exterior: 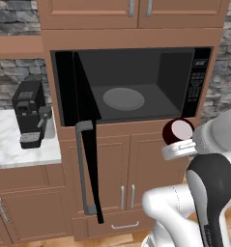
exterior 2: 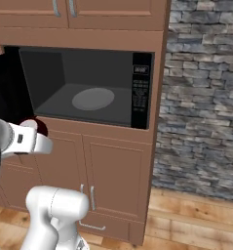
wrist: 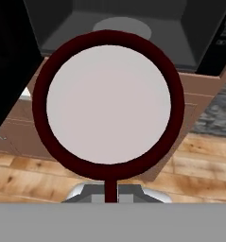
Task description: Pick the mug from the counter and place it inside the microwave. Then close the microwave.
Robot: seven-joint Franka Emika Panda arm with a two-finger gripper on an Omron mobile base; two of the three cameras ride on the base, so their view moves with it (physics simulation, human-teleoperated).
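The dark red mug point(exterior: 179, 130) hangs in the air just below and in front of the microwave's point(exterior: 199, 82) right lower corner, pale inside facing out. My gripper point(exterior: 178, 143) is shut on it, fingertips on either side of its handle. In the hand view the mug point(wrist: 108, 101) looms close, its handle pointing down, with the round turntable point(wrist: 121, 26) beyond its rim. The microwave door point(exterior: 85, 144) stands swung open to the left, its grey bar handle point(exterior: 81, 166) facing out. From the right base view the mug point(exterior 2: 41, 128) peeks out past my white hand, left of the open cavity point(exterior 2: 54, 73).
A black coffee machine point(exterior: 31, 113) stands on the white marble counter point(exterior: 10, 149) to the left of the open door. Wooden cabinets point(exterior: 136, 178) run below the microwave, and a stone wall point(exterior 2: 205, 97) rises on the right. The button panel point(exterior 2: 141, 90) sits on the microwave's right side.
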